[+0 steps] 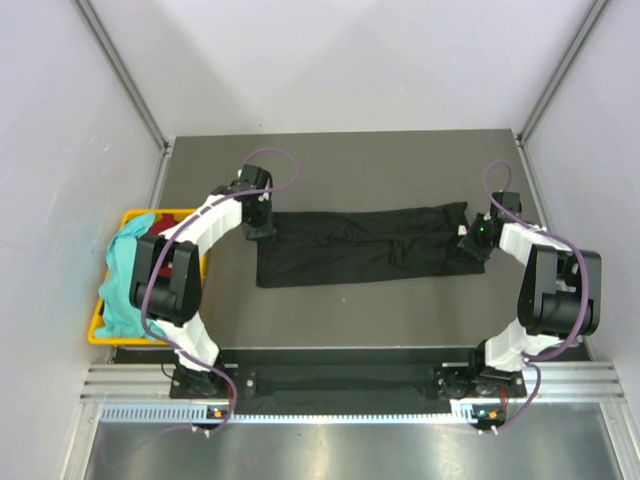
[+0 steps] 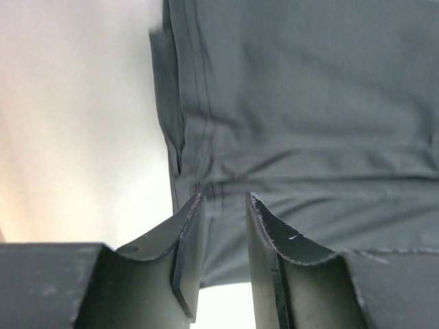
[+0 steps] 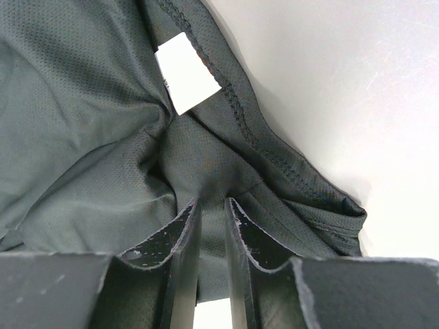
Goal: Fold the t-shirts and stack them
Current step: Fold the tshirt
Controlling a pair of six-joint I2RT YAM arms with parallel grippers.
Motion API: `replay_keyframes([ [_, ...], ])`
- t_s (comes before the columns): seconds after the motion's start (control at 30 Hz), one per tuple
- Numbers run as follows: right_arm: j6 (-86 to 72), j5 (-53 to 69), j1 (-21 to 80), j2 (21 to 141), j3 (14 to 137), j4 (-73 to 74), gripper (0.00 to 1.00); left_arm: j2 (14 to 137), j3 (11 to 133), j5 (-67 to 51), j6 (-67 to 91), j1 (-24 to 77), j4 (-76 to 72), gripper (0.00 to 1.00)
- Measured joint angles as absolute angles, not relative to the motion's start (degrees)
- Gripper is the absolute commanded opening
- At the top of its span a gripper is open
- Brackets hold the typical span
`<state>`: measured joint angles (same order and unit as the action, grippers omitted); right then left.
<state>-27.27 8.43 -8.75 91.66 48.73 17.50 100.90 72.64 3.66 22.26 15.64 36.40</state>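
The table (image 1: pixel 340 160) carries the black t-shirt (image 1: pixel 350 250), stretched in a long band across its middle. A yellow basket (image 1: pixel 95 332) at the left edge holds a teal t-shirt (image 1: pixel 120 275). The left gripper (image 2: pixel 225 199) sits at the shirt's left hem, jaws slightly apart – whether it grips, I cannot tell. The right gripper (image 3: pixel 211 202) sits slightly open over bunched cloth beside the white neck label (image 3: pixel 186 72).

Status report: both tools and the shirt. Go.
Right tool slightly open at black t-shirt beside its neck label. Left tool at hem end, grip unclear. Shirt lies stretched between them. Nothing on it.

The black t-shirt (image 1: pixel 360 245) bears a white neck label (image 3: pixel 186 72); teal t-shirt (image 1: pixel 120 280), red t-shirt (image 1: pixel 165 228), yellow basket (image 1: pixel 95 332)
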Motion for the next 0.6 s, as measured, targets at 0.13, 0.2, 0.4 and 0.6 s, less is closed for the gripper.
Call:
replay_keyframes([
  [0.13,-27.3,8.4,-8.8,91.7,48.7,17.5,0.22,99.0,69.5,2.5,22.0,15.6,36.4,0.36],
  [0.2,-27.3,8.5,-8.8,91.7,48.7,17.5,0.23,99.1,68.2,2.1,21.6,15.6,36.5,0.36],
  [0.4,-27.3,8.5,-8.8,91.6,48.8,17.5,0.24,102.7,67.7,-0.4,20.6,15.6,36.4,0.35],
  [0.6,-27.2,8.0,-8.8,91.6,49.9,18.5,0.18,104.3,68.4,-0.3,20.5,15.7,36.6,0.05],
])
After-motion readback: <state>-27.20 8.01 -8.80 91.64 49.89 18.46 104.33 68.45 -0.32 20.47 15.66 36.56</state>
